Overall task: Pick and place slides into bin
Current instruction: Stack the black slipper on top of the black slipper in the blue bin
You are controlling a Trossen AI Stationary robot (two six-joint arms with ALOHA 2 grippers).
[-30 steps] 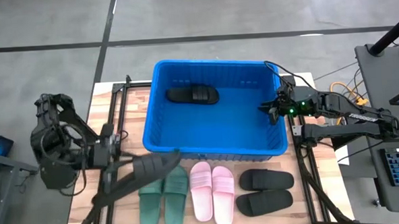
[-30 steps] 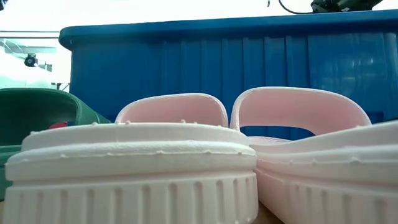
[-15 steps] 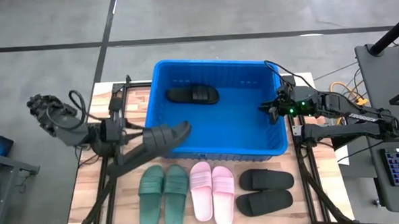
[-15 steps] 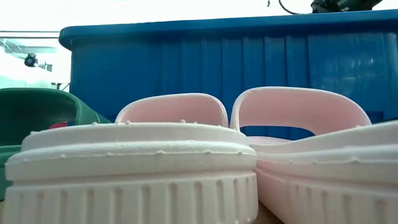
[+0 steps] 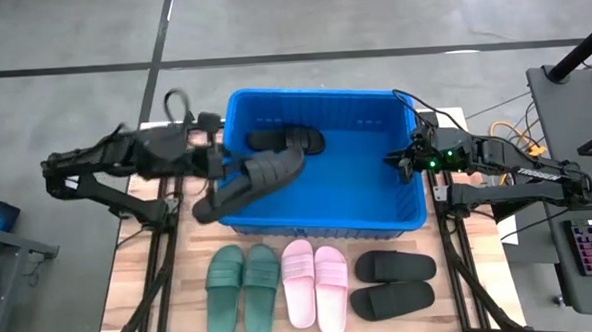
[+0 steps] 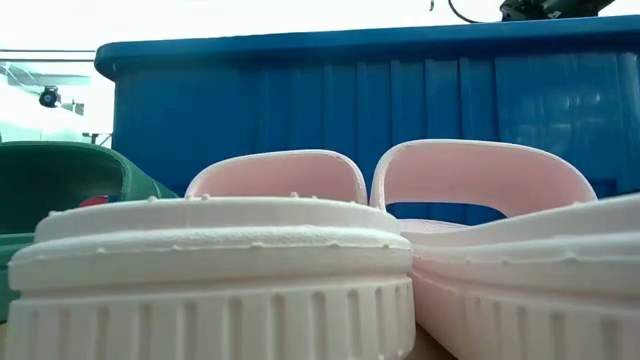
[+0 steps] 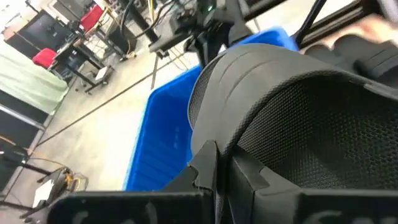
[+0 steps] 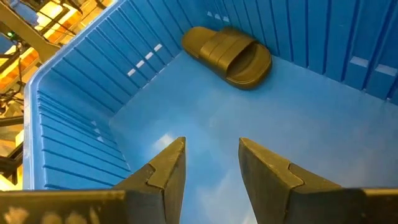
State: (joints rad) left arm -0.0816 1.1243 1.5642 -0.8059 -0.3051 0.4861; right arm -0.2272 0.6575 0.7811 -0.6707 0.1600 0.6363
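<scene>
black slide (image 5: 249, 180) is hanging over the blue bin (image 5: 318, 221), clamped in the left gripper (image 5: 214, 160); the right gripper (image 5: 401, 162) is waiting half-open at the bin's right wall.

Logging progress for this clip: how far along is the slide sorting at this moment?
Done: one black slide lies inside the bin. In hand: the left gripper is shut on a second black slide, held tilted over the bin's left rim, not yet released. Left: the green pair, the pink pair and two more black slides on the table. The right gripper hangs open at the bin's right wall.
</scene>
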